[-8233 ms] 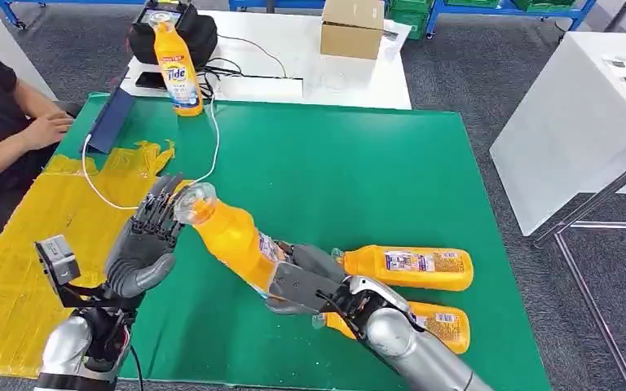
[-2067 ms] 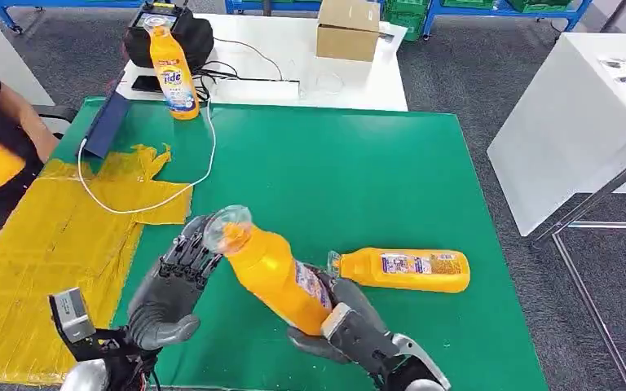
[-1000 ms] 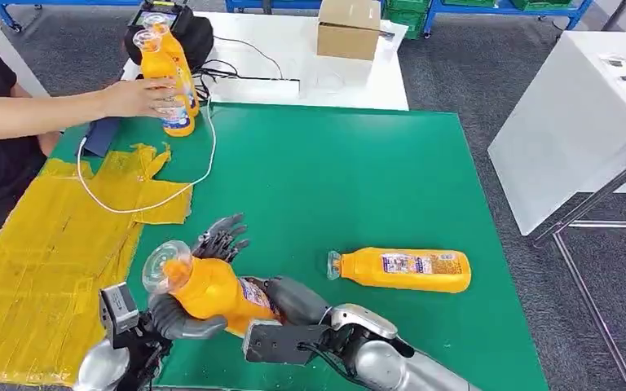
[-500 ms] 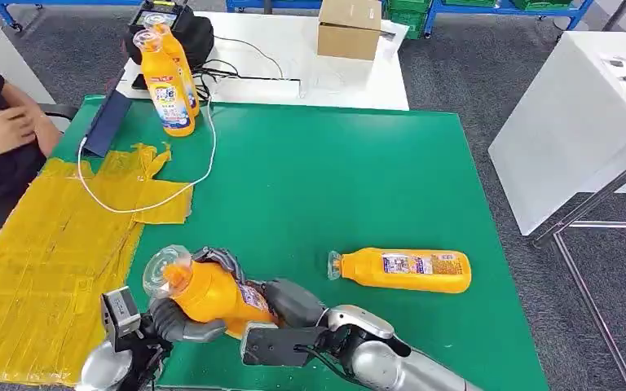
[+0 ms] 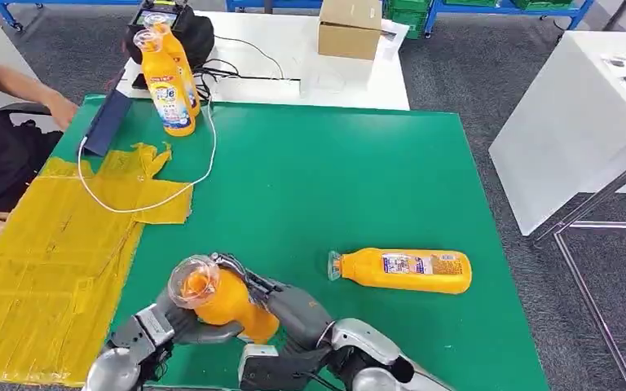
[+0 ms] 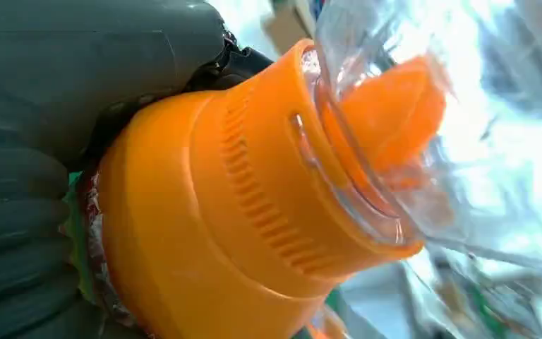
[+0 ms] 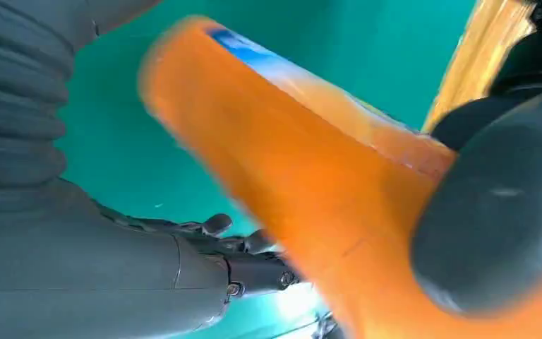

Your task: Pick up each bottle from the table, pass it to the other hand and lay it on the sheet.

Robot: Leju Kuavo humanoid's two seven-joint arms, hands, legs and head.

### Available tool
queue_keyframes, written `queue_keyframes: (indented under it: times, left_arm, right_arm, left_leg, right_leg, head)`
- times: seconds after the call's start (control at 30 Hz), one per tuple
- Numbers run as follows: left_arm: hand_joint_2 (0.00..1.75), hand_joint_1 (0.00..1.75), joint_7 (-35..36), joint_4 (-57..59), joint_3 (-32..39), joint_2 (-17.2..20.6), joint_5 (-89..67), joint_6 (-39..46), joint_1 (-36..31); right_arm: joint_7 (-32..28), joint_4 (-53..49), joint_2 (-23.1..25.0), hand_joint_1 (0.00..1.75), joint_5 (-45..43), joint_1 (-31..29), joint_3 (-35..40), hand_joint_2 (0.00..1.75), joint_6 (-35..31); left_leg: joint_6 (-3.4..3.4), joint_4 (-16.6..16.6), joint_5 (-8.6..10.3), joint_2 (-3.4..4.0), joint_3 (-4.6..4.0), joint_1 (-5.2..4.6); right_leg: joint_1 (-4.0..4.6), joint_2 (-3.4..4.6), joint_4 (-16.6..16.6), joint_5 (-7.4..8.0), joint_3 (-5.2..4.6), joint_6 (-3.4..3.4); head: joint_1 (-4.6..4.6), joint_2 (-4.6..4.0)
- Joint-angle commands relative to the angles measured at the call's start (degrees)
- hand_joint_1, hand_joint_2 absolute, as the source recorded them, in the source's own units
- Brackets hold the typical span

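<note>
Both hands meet on one bottle (image 5: pixel 227 300) near the desk's (image 5: pixel 334 179) front edge: I see my left hand (image 5: pixel 181 319) wrapped round its neck end, my right hand (image 5: pixel 293 311) open beside its body, letting go. Another bottle (image 5: pixel 401 270) lies toward the right edge; the sheet (image 5: pixel 45 252) covers the left.

1. Left hand (image 5: pixel 181 319): dark grey fingers, thick grey thumb, grey ribbed cover.
2. Right hand (image 5: pixel 293 314): same grey build, black jointed fingers.
3. Arms: polished silver shells.
</note>
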Motion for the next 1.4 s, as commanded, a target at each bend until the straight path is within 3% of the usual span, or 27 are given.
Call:
queue_keyframes:
  times: [0.03, 0.17, 0.3, 0.63, 0.8, 0.83, 0.97, 1.2, 1.4]
  left_arm:
    - [1.75, 1.75, 1.3, 4.9, 10.6, 4.1, -16.1, 12.2, -3.9]
    - [1.75, 1.75, 2.8, 9.3, 12.2, 5.3, -30.0, 21.6, -6.0]
    - [1.75, 1.75, 12.2, 18.5, 10.1, 9.0, -52.9, 31.6, -9.4]
    - [1.75, 1.75, 18.5, 36.3, 6.3, 11.2, -64.3, 34.0, -16.3]
    - [1.75, 1.75, 15.7, 45.0, 3.8, 11.4, -62.3, 32.6, -20.4]
    - [1.75, 0.05, 15.1, 45.4, 3.1, 11.6, -62.1, 33.3, -20.6]
    - [1.75, 0.0, 13.6, 46.2, 2.4, 9.8, -59.1, 30.9, -22.3]
    - [1.75, 0.0, 8.6, 42.2, 2.5, 8.3, -48.6, 26.8, -22.3]
    - [1.75, 0.0, 3.6, 34.1, 3.7, 7.0, -34.8, 20.8, -20.7]
  right_arm:
    - [-3.2, -15.9, -11.8, 0.0, 3.4, 14.9, -20.1, 1.75, -0.9]
    - [-4.0, -19.6, -15.1, 0.0, 2.4, 19.8, -27.2, 1.75, 0.3]
    - [-3.8, -21.7, -19.3, 0.0, 0.3, 24.4, -33.4, 1.75, 1.2]
    - [-2.7, -16.8, -19.8, 0.0, -1.5, 23.5, -36.0, 1.75, 4.0]
    - [-2.4, -12.0, -20.5, 0.0, -2.2, 21.5, -36.2, 1.75, 5.8]
    - [-2.2, -11.1, -20.4, 0.0, -2.1, 21.0, -36.2, 1.75, 6.2]
    - [-1.0, -8.0, -20.6, 0.0, -0.9, 20.6, -35.9, 1.75, 7.1]
    - [-0.4, -2.6, -19.2, 0.0, 3.7, 18.5, -35.4, 1.75, 6.5]
    - [0.5, 5.5, -15.6, 0.0, 11.2, 11.9, -35.4, 1.75, 6.6]
  left_leg:
    - [0.19, 0.0, 0.04, -0.23, 0.04, -0.1]
    - [0.15, -0.1, 0.04, -0.23, 0.03, -0.14]
    - [0.2, -0.1, 0.06, -0.34, 0.15, -0.19]
    - [0.12, -0.1, 0.05, -0.08, 0.16, -0.1]
    - [0.12, -0.1, 0.07, -0.01, 0.14, -0.08]
    - [0.18, -0.2, 0.1, 0.0, 0.2, -0.12]
    - [0.21, -0.2, 0.06, 0.02, 0.26, -0.14]
    - [0.19, -0.1, 0.07, -0.02, 0.2, -0.12]
    - [0.28, -0.2, 0.12, 0.15, 0.26, -0.16]
  right_leg:
    - [-0.04, -0.3, 0.0, -0.07, 0.13, -0.23]
    - [-0.08, -0.27, 0.0, -0.07, 0.11, -0.21]
    - [-0.11, -0.4, -0.1, -0.1, 0.22, -0.31]
    - [-0.04, -0.15, -0.1, 0.0, 0.23, -0.2]
    - [-0.02, -0.07, -0.1, 0.05, -0.2, -0.16]
    - [-0.04, -0.09, -0.2, 0.06, -0.12, -0.25]
    - [-0.05, -0.05, -0.2, 0.04, 0.4, -0.26]
    - [-0.04, -0.06, -0.2, 0.06, 0.36, -0.2]
    - [-0.05, 0.08, -0.2, 0.14, 0.4, -0.27]
  head:
    - [0.0, 0.0]
    - [0.0, 0.0]
    - [-0.02, 0.0]
    - [-0.02, 0.0]
    - [-0.02, 0.0]
    - [-0.02, 0.0]
    - [-0.02, 0.0]
    - [-0.02, 0.0]
    - [-0.02, 0.0]
